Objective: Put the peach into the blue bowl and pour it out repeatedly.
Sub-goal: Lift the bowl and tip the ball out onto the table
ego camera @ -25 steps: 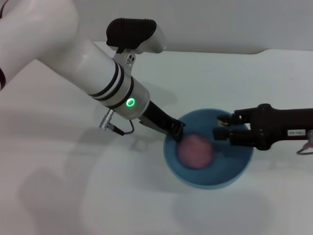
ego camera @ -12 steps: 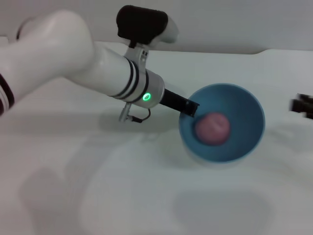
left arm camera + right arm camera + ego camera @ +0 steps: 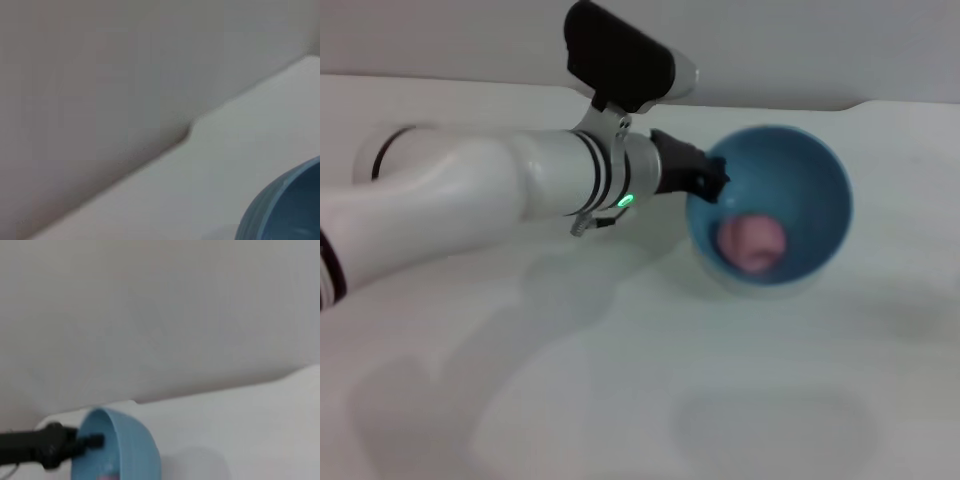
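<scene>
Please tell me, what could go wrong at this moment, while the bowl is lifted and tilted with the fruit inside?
1. The left gripper grips the blue bowl only at its rim, so the tilted bowl might slip or swing.
2. The peach sits low against the bowl's tilted wall; more tilt may send it rolling across the white table, perhaps toward the edge.
3. The right gripper is out of the head view, so it cannot catch the fruit quickly.

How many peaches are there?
1. The peach lies inside the blue bowl, which the left gripper holds tilted by its rim above the table. No others show.
</scene>
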Robot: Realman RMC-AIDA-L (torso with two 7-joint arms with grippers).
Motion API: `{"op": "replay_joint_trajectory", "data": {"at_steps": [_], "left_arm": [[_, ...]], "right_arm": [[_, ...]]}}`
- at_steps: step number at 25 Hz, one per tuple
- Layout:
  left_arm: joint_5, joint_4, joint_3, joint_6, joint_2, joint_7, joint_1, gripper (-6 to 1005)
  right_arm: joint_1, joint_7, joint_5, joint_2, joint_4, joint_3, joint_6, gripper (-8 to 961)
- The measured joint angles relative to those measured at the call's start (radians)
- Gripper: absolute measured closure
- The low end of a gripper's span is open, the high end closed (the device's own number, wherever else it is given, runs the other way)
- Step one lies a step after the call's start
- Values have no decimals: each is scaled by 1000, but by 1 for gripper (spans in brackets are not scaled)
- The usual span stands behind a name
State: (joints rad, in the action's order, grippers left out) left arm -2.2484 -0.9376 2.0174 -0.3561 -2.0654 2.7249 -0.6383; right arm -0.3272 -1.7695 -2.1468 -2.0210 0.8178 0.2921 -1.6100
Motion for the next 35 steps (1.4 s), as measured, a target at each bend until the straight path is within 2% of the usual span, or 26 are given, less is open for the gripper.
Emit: {"op": "replay_joint_trajectory", "data": {"at_steps": [6,10,13,14,17,18,20,22,26,32,35], "left_arm": [[-52,0,40,243,-1,-1,76,1000],[-52,26,104,440,1,-47,114,1000],[-53,62,190,599,-1,-142,131,1001],[-53,62,190,599,-1,-142,131,1001],[-53,159,362,816,-8,-235,118,1001],[-53,159,362,816,-8,-235,118,1001],[-53,211,441,895,-11,-272,103,1001],[-48,232,484,937,-13,-302,101,1001],[-49,233,520,997,-13,-382,113,1001],[-44,235,597,1024,-13,-606,115,1001],[-43,238,600,1032,-13,-642,119,1001]], "right_arm": [[-42,-84,-130,17,-35,6,48,520],[-55,-88,-143,25,-61,7,78,520],[-55,-89,-144,29,-68,6,92,520],[-55,-89,-144,29,-68,3,96,520],[-55,-90,-144,30,-69,-1,101,520],[-54,-90,-144,30,-69,-1,102,520],[-54,-90,-145,30,-70,1,102,520],[-54,-90,-145,30,-75,1,104,520],[-53,-90,-145,34,-90,-1,113,521],[-53,-90,-145,34,-105,-1,116,521],[-53,-90,-143,32,-109,-3,116,521]]}}
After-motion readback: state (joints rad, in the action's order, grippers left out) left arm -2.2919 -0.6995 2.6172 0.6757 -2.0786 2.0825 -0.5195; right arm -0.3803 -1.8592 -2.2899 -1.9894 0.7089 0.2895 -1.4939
